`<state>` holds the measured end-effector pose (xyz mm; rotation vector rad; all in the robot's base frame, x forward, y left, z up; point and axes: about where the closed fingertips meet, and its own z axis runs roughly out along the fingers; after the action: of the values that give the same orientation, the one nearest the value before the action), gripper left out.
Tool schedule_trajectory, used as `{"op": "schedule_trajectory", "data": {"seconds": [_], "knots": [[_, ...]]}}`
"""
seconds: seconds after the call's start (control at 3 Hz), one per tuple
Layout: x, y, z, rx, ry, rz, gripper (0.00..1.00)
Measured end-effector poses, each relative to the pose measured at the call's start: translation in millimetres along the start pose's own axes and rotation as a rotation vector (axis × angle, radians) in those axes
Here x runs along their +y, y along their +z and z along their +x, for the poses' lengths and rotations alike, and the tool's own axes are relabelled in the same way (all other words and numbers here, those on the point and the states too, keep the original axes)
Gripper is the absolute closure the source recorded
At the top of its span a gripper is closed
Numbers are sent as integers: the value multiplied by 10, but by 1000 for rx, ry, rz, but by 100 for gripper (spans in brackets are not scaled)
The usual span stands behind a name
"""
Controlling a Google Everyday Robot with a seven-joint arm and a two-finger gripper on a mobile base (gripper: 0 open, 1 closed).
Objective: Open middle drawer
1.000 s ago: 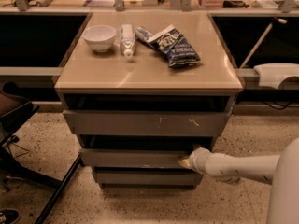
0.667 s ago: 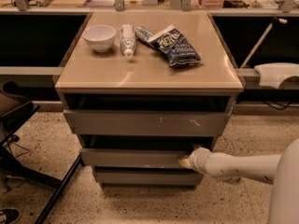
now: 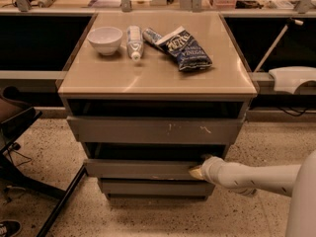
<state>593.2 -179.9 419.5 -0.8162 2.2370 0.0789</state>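
Gripper: pale-tipped gripper (image 3: 197, 172) on my white arm, at 4 o'clock in view, touching the drawer front's right end; apart or together, I cannot tell
Middle drawer: mid-sized grey flat-fronted middle drawer (image 3: 143, 170), at 6 o'clock, under the wide scratched grey top drawer (image 3: 153, 130), standing slightly out
Change: since a second ago the gripper has crept a touch toward 4 o'clock; the drawer front has come out very slightly
Meaning: I judge the pull has barely begun

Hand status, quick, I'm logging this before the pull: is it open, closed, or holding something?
The hand is at the right end of the middle drawer, by its front; whether it is open, closed or gripping cannot be told.
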Motion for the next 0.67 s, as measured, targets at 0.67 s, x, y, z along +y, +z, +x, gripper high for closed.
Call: {"op": "schedule_trajectory", "data": {"seconds": [0.67], "knots": [[14, -73, 19, 3, 1, 3, 100]]}}
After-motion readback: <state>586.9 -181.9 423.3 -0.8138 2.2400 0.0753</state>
